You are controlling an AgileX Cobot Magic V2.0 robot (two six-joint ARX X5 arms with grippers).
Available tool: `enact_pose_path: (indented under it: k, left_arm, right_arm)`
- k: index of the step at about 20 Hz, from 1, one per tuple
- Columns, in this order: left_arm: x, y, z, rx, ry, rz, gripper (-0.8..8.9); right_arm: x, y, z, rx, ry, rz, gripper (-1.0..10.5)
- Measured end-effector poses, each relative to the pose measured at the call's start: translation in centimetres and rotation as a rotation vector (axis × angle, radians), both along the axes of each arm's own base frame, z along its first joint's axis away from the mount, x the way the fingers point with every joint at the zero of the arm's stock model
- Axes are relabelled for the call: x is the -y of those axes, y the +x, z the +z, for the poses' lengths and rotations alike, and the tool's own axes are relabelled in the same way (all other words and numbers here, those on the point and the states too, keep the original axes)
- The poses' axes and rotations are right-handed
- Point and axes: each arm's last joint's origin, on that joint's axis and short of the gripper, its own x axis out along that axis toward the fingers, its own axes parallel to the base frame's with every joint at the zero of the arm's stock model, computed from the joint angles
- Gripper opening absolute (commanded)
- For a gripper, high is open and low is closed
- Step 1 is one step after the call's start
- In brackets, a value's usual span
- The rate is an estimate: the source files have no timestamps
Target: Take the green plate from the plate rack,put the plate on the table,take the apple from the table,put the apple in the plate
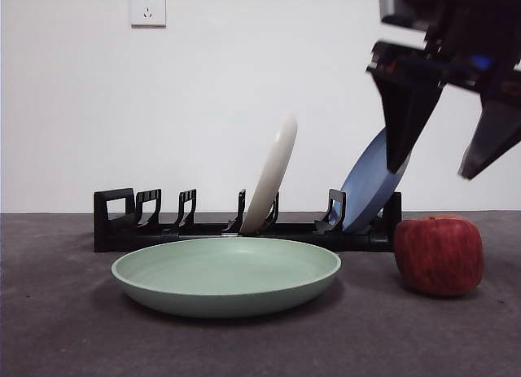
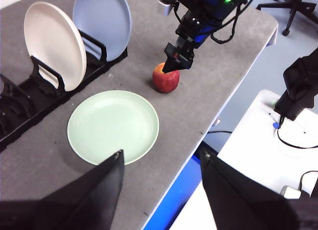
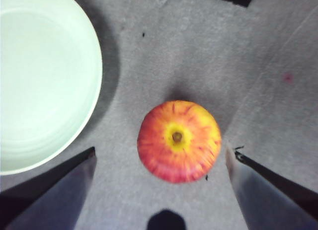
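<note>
The green plate point(image 1: 226, 275) lies flat on the table point(image 1: 65, 328) in front of the plate rack point(image 1: 122, 222); it also shows in the left wrist view point(image 2: 113, 125) and the right wrist view point(image 3: 39, 76). The red apple point(image 1: 439, 255) stands on the table to the plate's right, apart from it. My right gripper point(image 1: 444, 161) hangs open just above the apple, jaws spread wider than it; the right wrist view shows the apple point(image 3: 179, 140) between the open jaws point(image 3: 161, 163). My left gripper point(image 2: 161, 163) is open and empty, high above the table's near edge.
A cream-white plate point(image 1: 271, 173) and a blue plate point(image 1: 370, 186) stand upright in the rack's right half. The rack's left slots hold nothing. The table's edge point(image 2: 198, 140) runs close beside the green plate and apple. A wall socket point(image 1: 147, 8) is behind.
</note>
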Motion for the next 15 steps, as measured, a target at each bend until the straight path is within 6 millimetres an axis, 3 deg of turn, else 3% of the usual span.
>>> enact_pose_path:
  k: [13, 14, 15]
  left_arm:
    - [-0.3, -0.2, -0.2, -0.038, 0.002, 0.023, 2.56]
    - [-0.3, -0.2, -0.2, -0.038, 0.002, 0.023, 2.56]
    - [-0.3, -0.2, -0.2, -0.038, 0.002, 0.023, 2.56]
  right_arm:
    - [-0.9, 3.3, -5.8, -0.115, -0.15, -0.051, 4.4]
    - [-0.8, 3.4, -6.0, -0.122, -0.153, -0.056, 4.3]
    - [-0.8, 3.4, -6.0, -0.123, -0.153, -0.057, 3.5]
